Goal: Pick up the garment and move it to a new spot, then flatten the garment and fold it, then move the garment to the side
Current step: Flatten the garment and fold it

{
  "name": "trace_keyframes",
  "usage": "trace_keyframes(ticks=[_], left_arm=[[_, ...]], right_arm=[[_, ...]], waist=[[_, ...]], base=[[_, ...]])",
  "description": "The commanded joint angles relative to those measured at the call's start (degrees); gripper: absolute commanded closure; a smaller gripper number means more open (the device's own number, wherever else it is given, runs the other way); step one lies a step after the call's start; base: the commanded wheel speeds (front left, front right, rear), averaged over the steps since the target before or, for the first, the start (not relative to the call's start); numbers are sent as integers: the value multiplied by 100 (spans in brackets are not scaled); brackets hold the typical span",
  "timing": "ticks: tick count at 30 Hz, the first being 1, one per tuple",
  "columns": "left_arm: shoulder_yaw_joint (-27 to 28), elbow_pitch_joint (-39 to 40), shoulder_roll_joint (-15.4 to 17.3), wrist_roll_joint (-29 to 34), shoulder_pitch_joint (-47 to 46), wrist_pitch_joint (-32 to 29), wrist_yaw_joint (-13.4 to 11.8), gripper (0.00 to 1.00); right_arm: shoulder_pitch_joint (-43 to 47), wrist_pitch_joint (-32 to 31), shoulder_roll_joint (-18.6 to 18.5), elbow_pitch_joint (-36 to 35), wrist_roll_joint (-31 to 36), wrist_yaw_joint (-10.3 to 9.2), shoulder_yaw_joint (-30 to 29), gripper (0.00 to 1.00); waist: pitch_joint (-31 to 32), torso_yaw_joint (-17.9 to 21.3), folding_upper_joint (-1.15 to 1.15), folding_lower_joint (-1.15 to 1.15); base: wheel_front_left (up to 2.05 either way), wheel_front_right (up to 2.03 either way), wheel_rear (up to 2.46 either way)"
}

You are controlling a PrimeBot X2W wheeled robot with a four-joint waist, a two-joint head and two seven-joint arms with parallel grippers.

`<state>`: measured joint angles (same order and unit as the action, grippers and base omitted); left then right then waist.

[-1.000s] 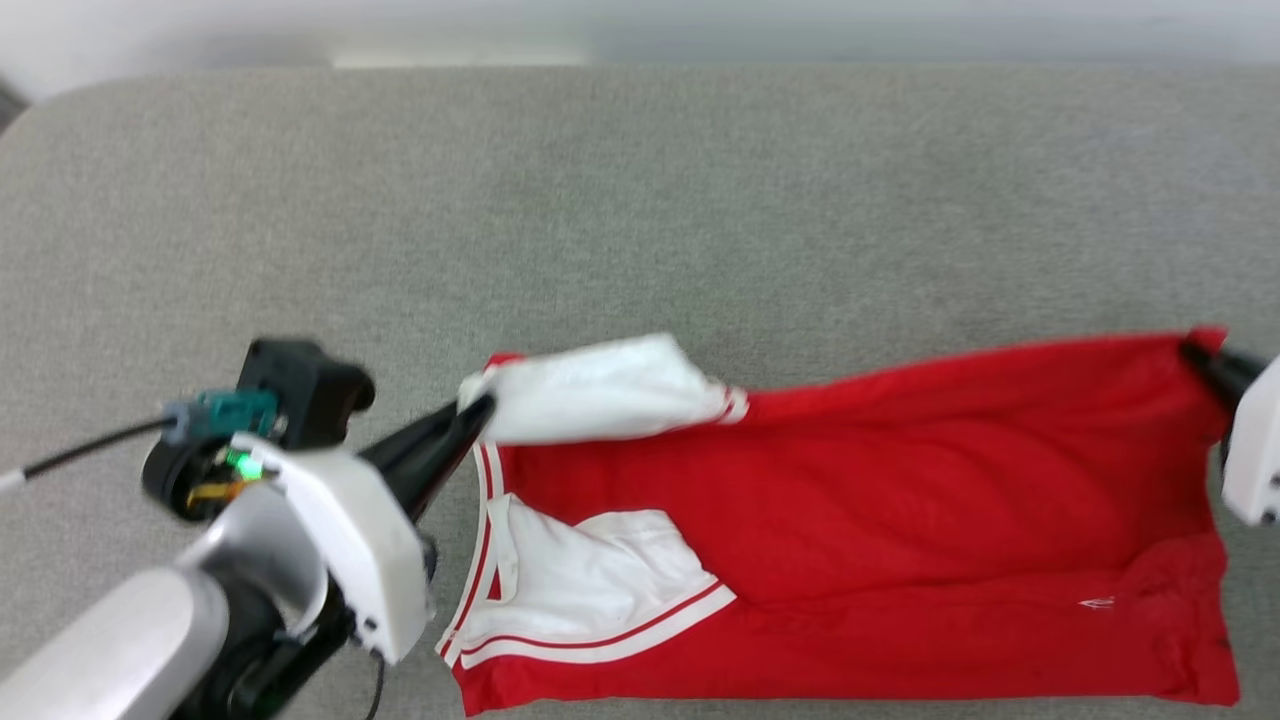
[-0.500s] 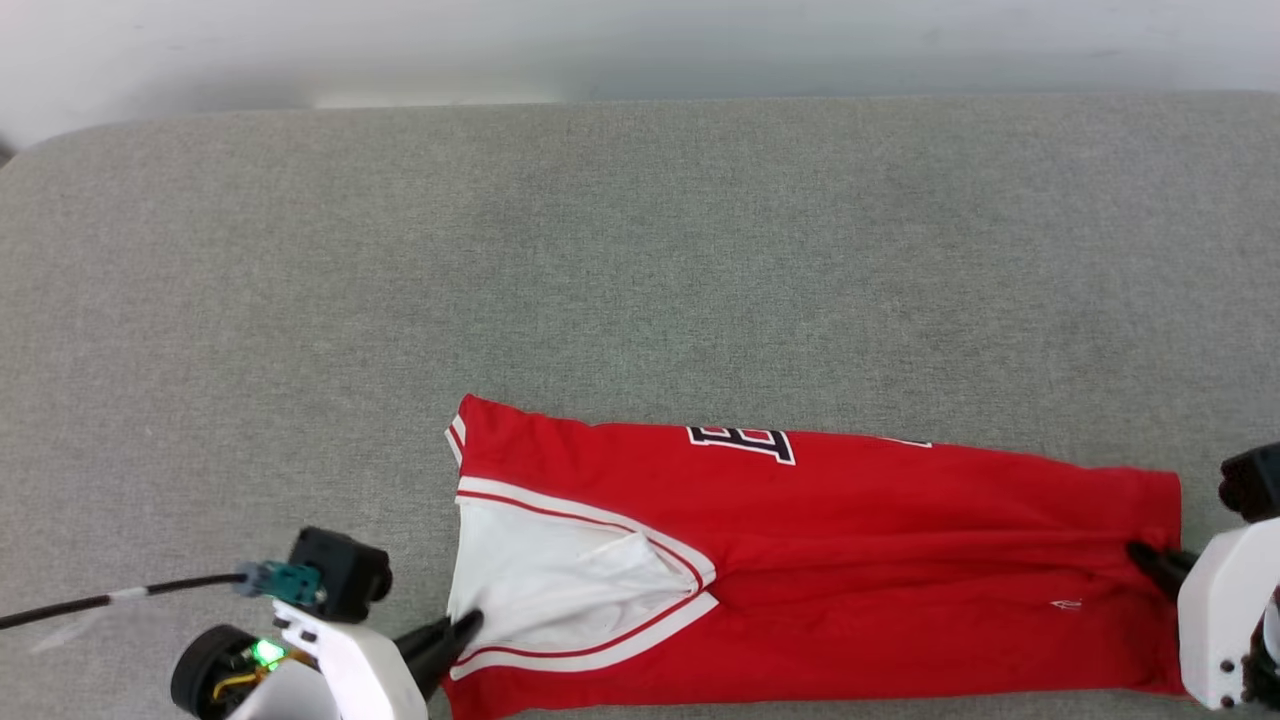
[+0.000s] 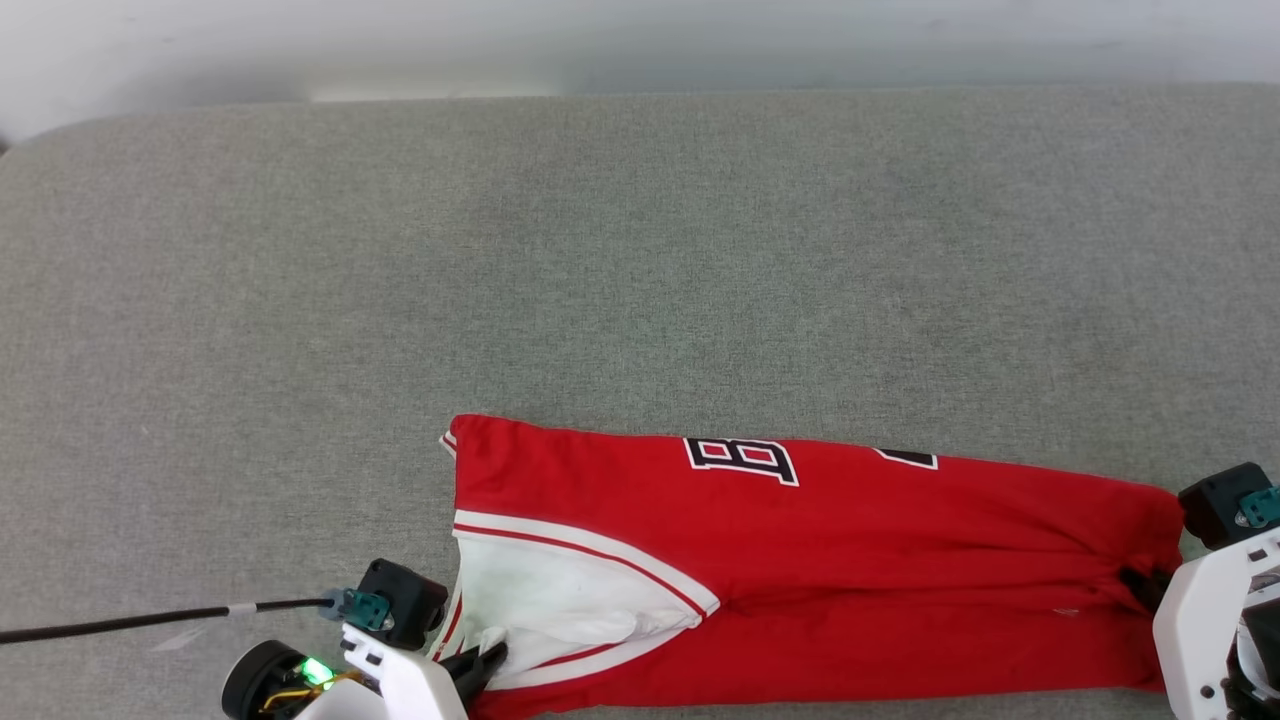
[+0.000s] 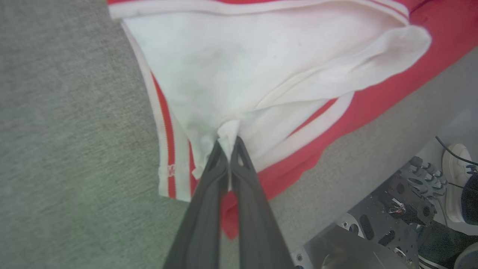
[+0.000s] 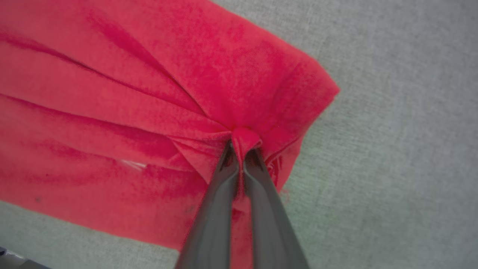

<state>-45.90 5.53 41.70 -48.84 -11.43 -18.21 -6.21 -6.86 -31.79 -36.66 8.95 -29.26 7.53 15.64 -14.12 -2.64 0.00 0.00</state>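
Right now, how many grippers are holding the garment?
2. The left gripper pinches the white sleeve at the left end of the garment; the right gripper pinches bunched red fabric at its right end.

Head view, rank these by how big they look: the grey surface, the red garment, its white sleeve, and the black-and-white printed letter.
1. grey surface
2. garment
3. white sleeve
4. printed letter, clearly the smallest
All lie flat on one surface, so nearness to the camera barely skews this.
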Motion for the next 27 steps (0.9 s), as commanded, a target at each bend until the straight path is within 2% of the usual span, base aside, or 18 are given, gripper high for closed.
trace_keyframes(ticks=[1,2,8,16,23,25,27], left_arm=[[-80,-98,-42,64,-34,-7,32,35],[-119,-155,-75,92,-29,13,45,0],[-11,-309,-228,224,-64,455,0,0],[448,-89,-368,503,-71,1665,-222,0],[1032,92,-606,620,166,2994,-540,0],[1187,109,-700,771,246,3219,-637,0],[1339,163,-844,914,371,3313,-615,0]], right_arm=[[17,-10,46,138,-16,-8,115,100],[-21,25,57,154,-18,-7,139,0],[-155,191,29,82,-43,-6,62,0],[-71,-42,206,-634,-439,-6,-543,0],[136,-235,720,-1234,-307,-6,-1309,0],[227,-251,942,-1318,-212,-6,-1513,0],[337,-253,1155,-1370,-135,-6,-1710,0]], waist=[[33,3,0,0],[62,7,0,0],[316,8,0,0],[635,6,0,0],[734,1,0,0],[744,-9,0,0],[751,-24,0,0]], base=[[0,0,0],[0,0,0],[0,0,0],[0,0,0],[0,0,0],[0,0,0],[0,0,0]])
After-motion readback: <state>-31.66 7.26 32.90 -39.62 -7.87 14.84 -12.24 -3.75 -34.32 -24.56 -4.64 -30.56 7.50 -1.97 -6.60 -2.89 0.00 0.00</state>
